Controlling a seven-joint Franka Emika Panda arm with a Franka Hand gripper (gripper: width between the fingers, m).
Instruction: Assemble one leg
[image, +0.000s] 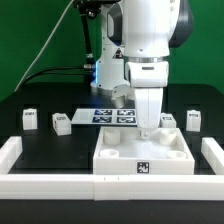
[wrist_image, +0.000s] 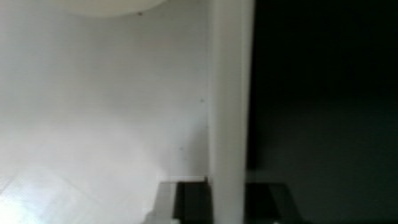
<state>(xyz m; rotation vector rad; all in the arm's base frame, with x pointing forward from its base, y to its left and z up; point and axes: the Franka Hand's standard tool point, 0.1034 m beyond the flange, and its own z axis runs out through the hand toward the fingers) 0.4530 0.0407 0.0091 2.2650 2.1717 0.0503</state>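
From the exterior view I see the gripper (image: 148, 128) down at the middle of the tray's (image: 120, 158) far side, grip hidden, the nearest leg (image: 167, 120) at its three o'clock, tag facing camera, long axis unclear; the wrist view shows only a blurred white surface.

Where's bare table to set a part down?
Bare table on the exterior view's left, between two legs, the white rail and the tray piece. Crowded around the gripper at the tray piece, marker board behind.
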